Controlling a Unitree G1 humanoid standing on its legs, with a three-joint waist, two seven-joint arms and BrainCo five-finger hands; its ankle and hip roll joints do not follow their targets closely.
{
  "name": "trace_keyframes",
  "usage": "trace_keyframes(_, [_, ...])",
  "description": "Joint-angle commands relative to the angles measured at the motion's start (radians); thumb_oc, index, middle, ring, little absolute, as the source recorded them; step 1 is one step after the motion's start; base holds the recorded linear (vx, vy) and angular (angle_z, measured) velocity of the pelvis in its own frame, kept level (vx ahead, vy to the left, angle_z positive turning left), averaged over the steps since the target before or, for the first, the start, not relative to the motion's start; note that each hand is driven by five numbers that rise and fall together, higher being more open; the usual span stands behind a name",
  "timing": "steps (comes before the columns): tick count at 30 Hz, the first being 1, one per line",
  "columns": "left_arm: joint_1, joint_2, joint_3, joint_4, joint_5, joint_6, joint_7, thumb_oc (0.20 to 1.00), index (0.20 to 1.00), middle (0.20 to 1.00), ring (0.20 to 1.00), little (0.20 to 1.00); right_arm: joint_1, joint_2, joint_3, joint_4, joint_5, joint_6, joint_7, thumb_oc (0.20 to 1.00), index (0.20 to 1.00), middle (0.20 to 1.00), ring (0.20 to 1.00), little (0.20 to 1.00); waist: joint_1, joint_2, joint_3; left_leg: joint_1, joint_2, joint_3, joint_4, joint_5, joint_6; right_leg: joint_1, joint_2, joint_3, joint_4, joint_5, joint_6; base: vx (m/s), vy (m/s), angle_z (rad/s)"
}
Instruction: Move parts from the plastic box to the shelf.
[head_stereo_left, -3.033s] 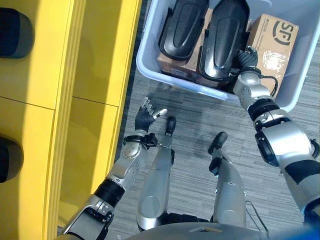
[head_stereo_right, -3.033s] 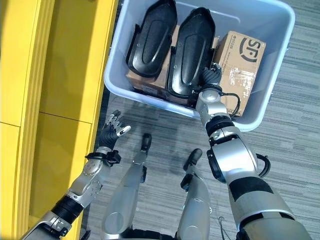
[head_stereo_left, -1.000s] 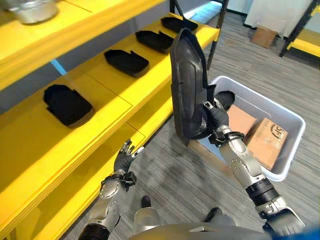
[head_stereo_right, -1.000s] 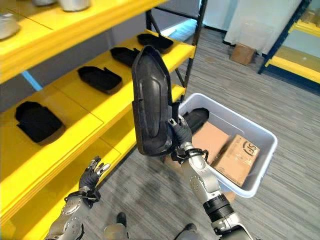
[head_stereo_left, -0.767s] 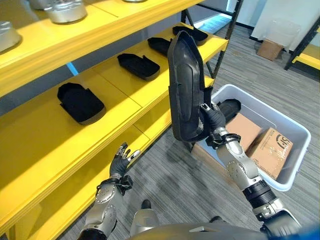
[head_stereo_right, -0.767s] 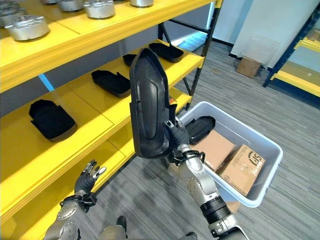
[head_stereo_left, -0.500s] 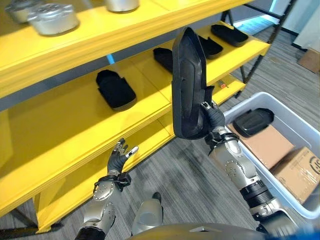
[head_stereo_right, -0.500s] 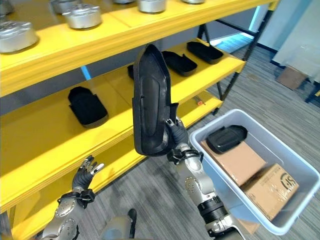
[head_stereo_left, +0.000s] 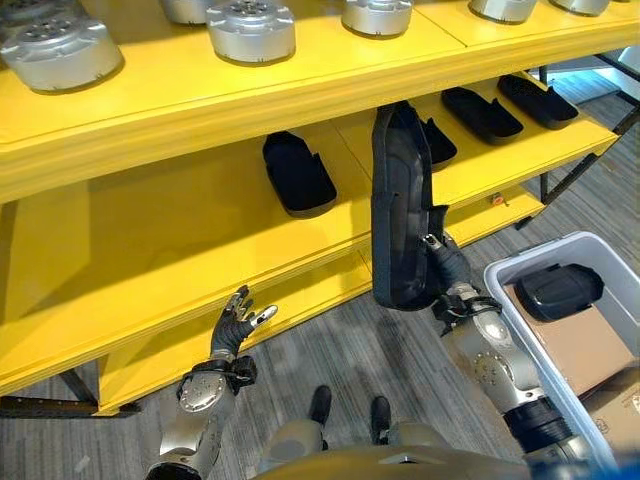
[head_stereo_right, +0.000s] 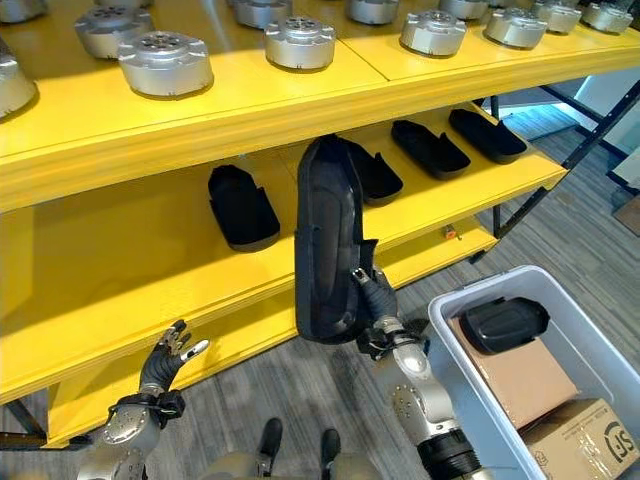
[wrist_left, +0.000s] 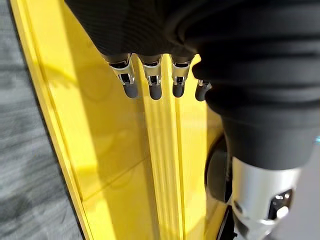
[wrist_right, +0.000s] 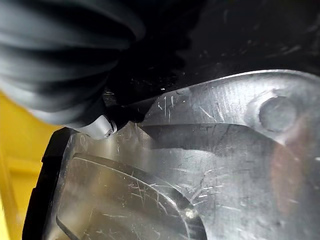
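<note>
My right hand (head_stereo_left: 450, 275) is shut on the lower end of a long black moulded part (head_stereo_left: 400, 205), which it holds upright before the yellow shelf (head_stereo_left: 170, 240). The same part (head_stereo_right: 328, 240) has its top well above the middle shelf board. In the right wrist view the part's inner face (wrist_right: 165, 180) lies right against the hand. Another black part (head_stereo_right: 503, 323) lies in the grey plastic box (head_stereo_right: 470, 395) at lower right, on cardboard boxes. My left hand (head_stereo_left: 233, 325) hangs open near the lowest shelf board, fingers spread; its fingers (wrist_left: 152, 82) point at the yellow board.
Several black parts (head_stereo_left: 297, 172) lie in a row on the middle shelf board. Round silver metal castings (head_stereo_right: 165, 62) line the top board. A dark shelf post (head_stereo_right: 520, 205) stands at the right end, beside the box. Grey carpet floor (head_stereo_left: 340, 350) runs below.
The camera has swung toward the shelf. My right hand has carried the upright black part closer to the middle shelf board. The left hand stays open and low.
</note>
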Motion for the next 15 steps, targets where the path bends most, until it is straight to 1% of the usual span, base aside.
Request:
trace_keyframes(1, [-0.018,0.009,0.021,-0.073,0.016,-0.049,-0.03,1.0,1.0,1.0,1.0,1.0,-0.008,0.003,-0.053,-0.137,0.039,-0.063,0.045,0.2,0.2,0.2,0.2,0.2,-0.001,-0.026,-0.021,0.09,-0.075,0.058,0.03,-0.121,0.006,-0.013,0.06,0.006,-0.061,0.05,0.008,0.1,-0.026,0.1])
trace_keyframes(4, [-0.007,0.003,0.026,-0.086,0.011,-0.047,-0.034,1.0,1.0,1.0,1.0,1.0,0.004,-0.004,-0.062,-0.137,0.041,-0.058,0.043,0.2,0.2,0.2,0.2,0.2,-0.004,-0.016,-0.036,0.107,-0.075,0.06,0.026,-0.132,0.002,0.015,0.056,-0.014,-0.077,0.045,0.005,0.1,-0.033,0.15])
trace_keyframes(5, [-0.007,0.004,0.03,-0.089,0.008,-0.043,-0.033,1.0,1.0,1.0,1.0,1.0,0.015,-0.011,-0.072,-0.133,0.044,-0.054,0.041,0.2,0.2,0.2,0.2,0.2,-0.005,-0.01,-0.046,0.116,-0.076,0.06,0.037,-0.145,-0.002,0.035,0.055,-0.028,-0.083,0.034,0.0,0.12,-0.051,0.16])
trace_keyframes(8, [-0.012,0.002,0.029,-0.086,0.007,-0.041,-0.031,1.0,1.0,1.0,1.0,1.0,0.022,-0.015,-0.08,-0.127,0.043,-0.048,0.041,0.2,0.2,0.2,0.2,0.2,-0.006,-0.01,-0.048,0.12,-0.078,0.056,0.063,-0.162,-0.006,0.046,0.05,-0.043,-0.075,0.019,-0.005,0.09,-0.063,0.13])
trace_keyframes(10, [-0.021,-0.001,0.027,-0.085,0.002,-0.039,-0.026,1.0,1.0,1.0,1.0,1.0,0.021,-0.021,-0.082,-0.124,0.041,-0.047,0.039,0.2,0.2,0.2,0.2,0.2,-0.005,-0.008,-0.046,0.116,-0.081,0.054,0.105,-0.183,-0.013,0.057,0.044,-0.059,-0.067,0.003,-0.011,0.08,-0.071,0.21])
trace_keyframes(11, [-0.026,-0.005,0.026,-0.084,-0.001,-0.039,-0.024,1.0,1.0,1.0,1.0,1.0,0.018,-0.022,-0.081,-0.121,0.043,-0.047,0.04,0.2,0.2,0.2,0.2,0.2,-0.004,-0.01,-0.04,0.107,-0.087,0.059,0.154,-0.197,-0.021,0.063,0.038,-0.07,-0.064,-0.002,-0.014,0.06,-0.072,0.29])
trace_keyframes(12, [-0.03,-0.005,0.024,-0.082,-0.001,-0.041,-0.025,1.0,1.0,1.0,1.0,1.0,0.018,-0.03,-0.081,-0.122,0.042,-0.048,0.042,0.2,0.2,0.2,0.2,0.2,0.0,-0.011,-0.03,0.089,-0.093,0.068,0.209,-0.207,-0.036,0.067,0.03,-0.082,-0.058,-0.009,-0.017,0.04,-0.066,0.34])
trace_keyframes(13, [-0.032,-0.005,0.023,-0.085,0.001,-0.041,-0.027,1.0,1.0,1.0,1.0,1.0,0.023,-0.037,-0.086,-0.126,0.043,-0.048,0.046,0.2,0.2,0.2,0.2,0.2,-0.003,-0.012,-0.017,0.06,-0.088,0.085,0.282,-0.204,-0.057,0.071,0.024,-0.096,-0.047,-0.018,-0.021,0.02,-0.049,0.44])
trace_keyframes(15, [-0.031,-0.003,0.021,-0.088,0.001,-0.043,-0.035,1.0,1.0,1.0,1.0,1.0,0.027,-0.047,-0.094,-0.128,0.044,-0.047,0.055,0.2,0.2,0.2,0.2,0.2,0.003,-0.013,0.015,-0.001,-0.072,0.099,0.384,-0.151,-0.107,0.077,0.012,-0.114,-0.022,-0.031,-0.029,-0.01,-0.048,0.59])
